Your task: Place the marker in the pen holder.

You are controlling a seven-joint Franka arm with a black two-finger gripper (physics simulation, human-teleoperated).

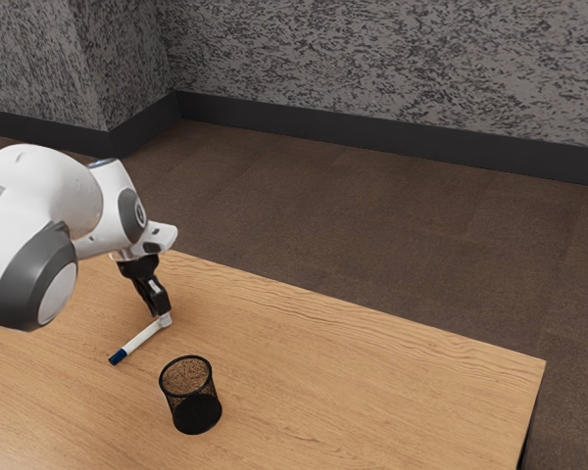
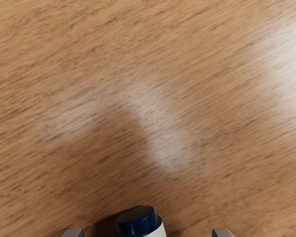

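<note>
The hand point(image 1: 161, 311) is low over the counter point(image 1: 353, 382), its fingers open and standing apart on either side of one end of the marker point(image 1: 140, 339). The marker lies flat on the counter, its blue tip toward the exterior view's near left; the black mesh pen holder point(image 1: 194, 411) stands upright nearer and to the right.

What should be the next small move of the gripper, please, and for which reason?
Probably the gripper should close gently on the marker. Its open fingers appear to stand on either side of the marker's end, with gaps between, and the marker lies on the table, outside the pen holder.
</note>
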